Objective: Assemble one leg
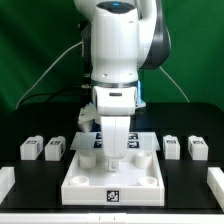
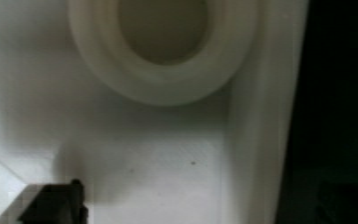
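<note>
None of the four legs is in the claw; all sit on the black tabletop [image 1: 35, 178] in a row across the middle of the frame; the outer left leg [image 1: 30, 149] and inner left leg [image 1: 55, 148] stand just beside each other at the exterior view's left, and the inner right leg [image 1: 171, 146] and outer right leg [image 1: 196, 148] form a matching pair at the exterior view's right; each is a stubby white block with a black-and-white tag on its face; both pairs are apart from the tray [image 1: 80, 187], a large white piece lying low in the centre of the frame between them, with its own tag [image 1: 112, 195] on the front wall; the claw [image 1: 113, 162] hangs straight down from the white arm [image 1: 118, 50] over the middle of the tray, its tip at or just inside the rim; whether it touches the tray cannot be told, but its fingers are spread; the wrist view shows two dark fingers wide apart, one of them [image 2: 51, 205] above the tray's pale surface, with a round socket [image 2: 158, 40] in that surface farther off; behind the tray, partly hidden by the arm, lies the marker board [image 1: 88, 142]; a green curtain [image 1: 30, 50] fills the background.
</note>
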Controlling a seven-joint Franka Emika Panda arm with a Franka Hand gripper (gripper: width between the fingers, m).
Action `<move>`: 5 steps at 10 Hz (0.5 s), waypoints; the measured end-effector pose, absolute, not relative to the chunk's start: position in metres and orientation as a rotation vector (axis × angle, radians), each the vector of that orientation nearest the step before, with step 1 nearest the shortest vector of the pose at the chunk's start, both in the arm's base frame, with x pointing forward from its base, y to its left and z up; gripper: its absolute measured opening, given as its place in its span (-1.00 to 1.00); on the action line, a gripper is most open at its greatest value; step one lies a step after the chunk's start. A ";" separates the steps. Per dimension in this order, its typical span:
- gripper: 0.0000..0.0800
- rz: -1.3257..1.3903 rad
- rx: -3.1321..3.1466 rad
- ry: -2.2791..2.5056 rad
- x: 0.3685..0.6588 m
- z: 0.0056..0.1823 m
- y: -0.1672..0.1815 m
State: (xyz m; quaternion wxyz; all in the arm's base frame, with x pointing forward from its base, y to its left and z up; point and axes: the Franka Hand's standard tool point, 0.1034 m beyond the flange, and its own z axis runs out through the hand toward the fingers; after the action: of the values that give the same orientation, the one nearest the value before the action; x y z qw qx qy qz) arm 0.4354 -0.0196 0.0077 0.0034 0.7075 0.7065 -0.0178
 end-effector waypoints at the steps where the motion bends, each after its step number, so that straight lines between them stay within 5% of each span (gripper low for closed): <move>1: 0.63 -0.056 2.219 2.214 0.435 0.008 -0.020; 2: 0.63 -0.056 2.219 2.214 0.435 0.007 -0.020; 4: -0.09 -0.057 2.219 2.214 0.435 0.007 -0.020; 5: -0.09 -0.057 2.220 2.214 0.435 0.007 -0.020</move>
State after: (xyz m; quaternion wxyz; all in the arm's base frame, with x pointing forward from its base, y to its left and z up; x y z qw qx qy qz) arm 0.4350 -0.0199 0.0073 0.0031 0.7079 0.7061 -0.0181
